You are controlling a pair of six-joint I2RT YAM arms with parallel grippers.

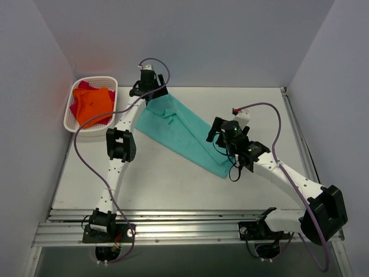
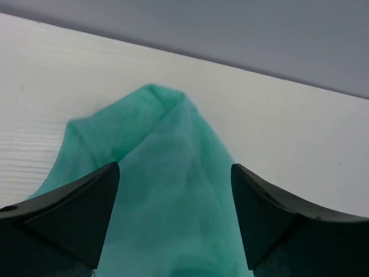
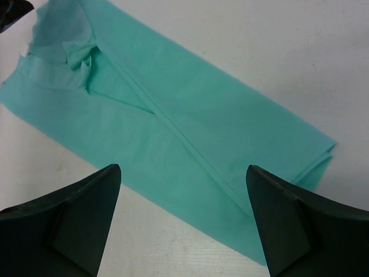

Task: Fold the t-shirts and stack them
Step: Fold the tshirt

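Left gripper (image 2: 174, 168): released, jaws spread wide, nothing pinched. In its wrist view the two dark fingers (image 2: 69, 213) fill the lower corners. The teal t-shirt (image 2: 167, 173) runs between and beneath them. Cannot tell whether the fingers rest on the cloth or hang just above it. The shirt's end narrows to a bunched tip at upper middle of that view, lying on the white table (image 2: 288, 115).

Right gripper (image 3: 183, 168): also released, jaws wide apart, nothing between them. It hangs above the teal shirt, with fingers in the lower corners of its wrist view and clear of the cloth.

Overhead view: the left gripper sits at upper centre-left, at the upper-left end of the teal shirt. The right gripper sits right of centre, over the lower-right half of the shirt.

Teal shirt: folded lengthwise into a long strip, flat on the table, lying on a diagonal from upper left to lower right. In the right wrist view one straight fold edge runs down the strip's length. There is some rumpled cloth at the upper-left end, and the lower-right end is squared off.

White basket (image 1: 95, 79): far upper left of the overhead view, at the table's left edge, just left of the left arm (image 1: 118, 144). The orange t-shirt (image 1: 95, 105) lies crumpled on top in it. The magenta t-shirt (image 1: 75, 107) shows under the orange one along its left and upper sides.

A purple cable (image 1: 78, 147) loops along each arm.
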